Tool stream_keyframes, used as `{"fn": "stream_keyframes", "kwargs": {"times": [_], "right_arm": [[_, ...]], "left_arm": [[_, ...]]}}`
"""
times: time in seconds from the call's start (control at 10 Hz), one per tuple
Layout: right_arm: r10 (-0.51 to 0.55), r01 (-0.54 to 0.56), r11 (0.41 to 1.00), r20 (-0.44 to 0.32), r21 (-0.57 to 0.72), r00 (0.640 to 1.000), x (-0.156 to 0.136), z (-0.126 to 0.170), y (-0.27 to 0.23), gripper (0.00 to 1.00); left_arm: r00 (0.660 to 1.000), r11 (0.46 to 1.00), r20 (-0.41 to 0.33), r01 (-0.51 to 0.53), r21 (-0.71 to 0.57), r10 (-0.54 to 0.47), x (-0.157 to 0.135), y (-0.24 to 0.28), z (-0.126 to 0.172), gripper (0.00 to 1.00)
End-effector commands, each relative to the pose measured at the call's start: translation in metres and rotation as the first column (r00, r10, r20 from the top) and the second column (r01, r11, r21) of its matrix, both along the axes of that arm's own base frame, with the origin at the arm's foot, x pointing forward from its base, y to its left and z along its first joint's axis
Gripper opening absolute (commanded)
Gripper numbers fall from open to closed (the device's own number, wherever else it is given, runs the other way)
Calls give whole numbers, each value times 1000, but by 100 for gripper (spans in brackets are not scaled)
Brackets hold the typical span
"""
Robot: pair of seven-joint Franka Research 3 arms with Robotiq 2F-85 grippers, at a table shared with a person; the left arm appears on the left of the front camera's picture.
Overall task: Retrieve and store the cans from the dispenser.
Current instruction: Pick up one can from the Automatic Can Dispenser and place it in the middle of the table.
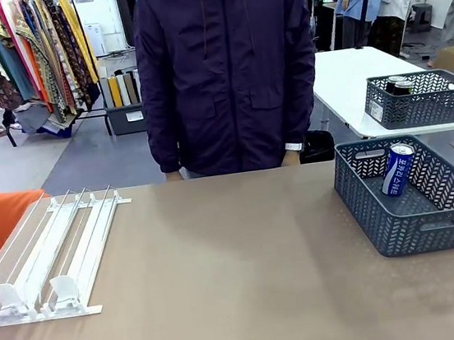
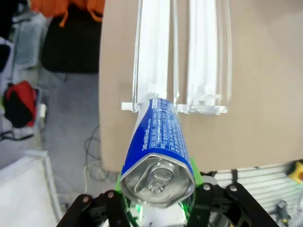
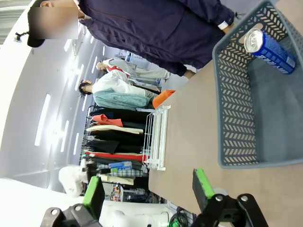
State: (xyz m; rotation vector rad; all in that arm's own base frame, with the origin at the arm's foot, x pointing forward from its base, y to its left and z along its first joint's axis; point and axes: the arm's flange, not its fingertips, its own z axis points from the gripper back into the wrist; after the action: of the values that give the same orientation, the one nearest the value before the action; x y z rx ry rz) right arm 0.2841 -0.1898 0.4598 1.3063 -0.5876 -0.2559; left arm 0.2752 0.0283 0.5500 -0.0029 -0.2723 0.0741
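Left wrist view has my left end effector pinching a blue can above the dispenser, so I line it up with the dispenser lane before releasing.

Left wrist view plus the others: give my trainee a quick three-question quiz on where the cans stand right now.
1. True or false: the left gripper is shut on a blue can.
2. Where is the other blue can? A. in the dispenser B. leaning in the grey basket C. in the person's hand
3. Fill in: the right gripper is ____.

Key: 1 true; 2 B; 3 open.
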Motion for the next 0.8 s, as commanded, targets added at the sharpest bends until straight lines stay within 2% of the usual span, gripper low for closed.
{"fn": "stream_keyframes", "kwargs": {"times": [0.0,0.1,0.2,0.3,0.7], "right_arm": [[-6,6,1000,12,12,1000,0,3,0,100],[-6,6,1000,12,12,1000,0,3,0,100],[-6,6,1000,12,12,1000,0,3,0,100],[-6,6,1000,12,12,1000,0,3,0,100],[-6,6,1000,12,12,1000,0,3,0,100]], "left_arm": [[990,995,129,66,-74,-56,-35,5,7,0],[989,994,148,41,-97,-26,-44,18,9,0],[992,991,128,17,-134,0,-47,34,4,0],[992,999,124,23,-48,-16,-33,5,33,0],[992,999,124,23,-48,-16,-33,5,33,0]]}}
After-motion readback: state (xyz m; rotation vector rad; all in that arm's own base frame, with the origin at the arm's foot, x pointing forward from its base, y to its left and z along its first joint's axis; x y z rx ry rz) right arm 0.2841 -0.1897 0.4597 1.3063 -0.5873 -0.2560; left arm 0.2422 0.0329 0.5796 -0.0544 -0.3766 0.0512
